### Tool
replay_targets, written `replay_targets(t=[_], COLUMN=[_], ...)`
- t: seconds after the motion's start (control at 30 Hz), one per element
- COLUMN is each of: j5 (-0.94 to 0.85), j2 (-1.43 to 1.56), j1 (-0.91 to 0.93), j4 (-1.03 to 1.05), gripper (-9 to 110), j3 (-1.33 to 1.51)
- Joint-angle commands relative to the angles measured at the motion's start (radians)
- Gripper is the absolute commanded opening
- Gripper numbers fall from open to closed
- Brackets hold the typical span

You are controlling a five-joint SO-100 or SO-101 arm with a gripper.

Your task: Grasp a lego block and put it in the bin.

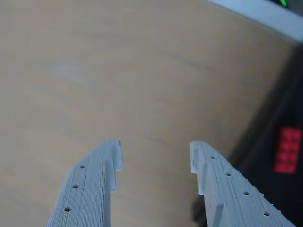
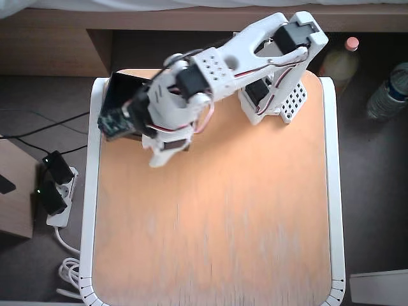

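Ridged pale hand (image 1: 155,158) agape — studded red lego block (image 1: 287,149) in black bin (image 1: 265,137)

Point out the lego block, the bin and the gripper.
lego block (image 1: 288,149): wrist view, its studded red top.
bin (image 2: 119,88): overhead view, its black floor near the table corner.
gripper (image 1: 155,152): wrist view, the gap between its open fingertips.
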Motion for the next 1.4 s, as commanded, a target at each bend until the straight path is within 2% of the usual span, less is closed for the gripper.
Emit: replay_targets(t=[0.0,0.27,0.4,0.83,1.37], j5=[0.006,0.017,0.086,0.124,0.098], j2=[0.146,0.284,0.397,0.788,1.062], j1=[-0.106,-0.336,-0.437,-0.643,-0.795], j4=[-0.025,-0.025,-0.025,-0.075,-0.095], gripper=[15,7,0,0,0], j3=[-0.089,-0.063,0.058,0.586,0.959])
